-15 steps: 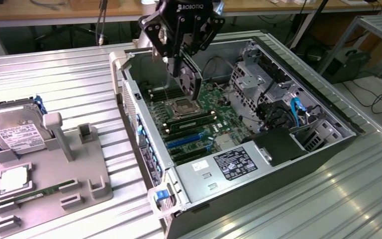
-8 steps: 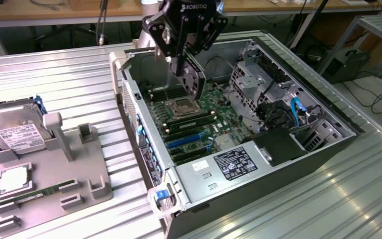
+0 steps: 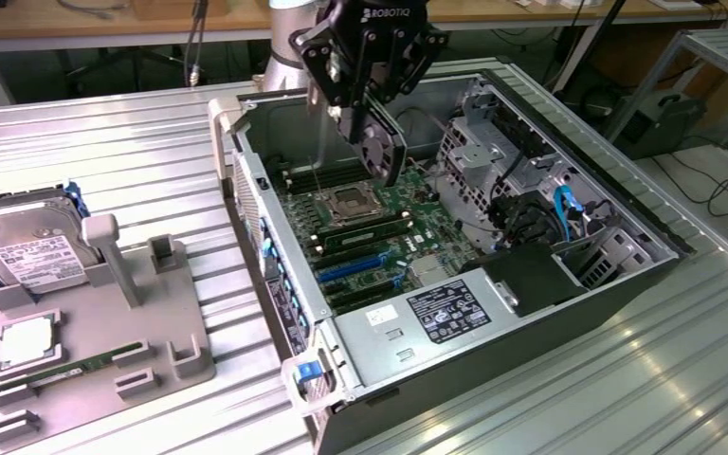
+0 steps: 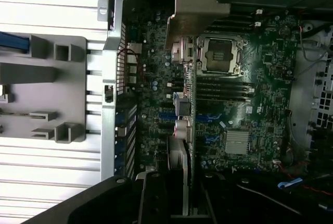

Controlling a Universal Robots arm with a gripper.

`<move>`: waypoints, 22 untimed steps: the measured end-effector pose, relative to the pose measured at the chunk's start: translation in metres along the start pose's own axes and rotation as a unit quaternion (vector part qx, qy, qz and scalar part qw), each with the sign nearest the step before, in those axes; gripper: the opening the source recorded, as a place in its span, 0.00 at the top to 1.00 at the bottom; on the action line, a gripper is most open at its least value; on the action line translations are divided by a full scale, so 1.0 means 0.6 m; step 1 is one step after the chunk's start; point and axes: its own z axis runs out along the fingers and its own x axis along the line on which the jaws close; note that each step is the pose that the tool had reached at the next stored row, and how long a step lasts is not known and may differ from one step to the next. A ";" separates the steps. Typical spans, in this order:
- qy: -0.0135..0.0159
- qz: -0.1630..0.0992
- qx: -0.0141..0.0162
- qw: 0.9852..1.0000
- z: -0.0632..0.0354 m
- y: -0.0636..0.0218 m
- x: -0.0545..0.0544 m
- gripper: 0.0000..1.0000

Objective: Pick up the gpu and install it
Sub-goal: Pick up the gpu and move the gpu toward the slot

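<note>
Gripper (image 3: pixel 361 102) closed on the gpu (image 3: pixel 385 152); card held on edge above the motherboard (image 3: pixel 377 227) inside the open computer case (image 3: pixel 617 237), not seated in any slot; in the wrist view its silver bracket (image 4: pixel 192 10) hangs over the board beside the processor socket (image 4: pixel 218 54); 1 hard drive (image 3: pixel 23 246) rests on the grey holder (image 3: pixel 99 332), well apart.

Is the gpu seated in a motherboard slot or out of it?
Out. The hand holds the gpu edge-on above the motherboard inside the open case; the blue slots lie bare.
</note>
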 end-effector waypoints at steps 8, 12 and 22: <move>0.000 0.000 0.000 1.000 0.001 -0.001 -0.020 0.72; 0.000 0.000 0.000 1.000 0.001 -0.002 -0.029 0.72; 0.000 0.000 0.000 1.000 0.003 -0.003 -0.049 0.72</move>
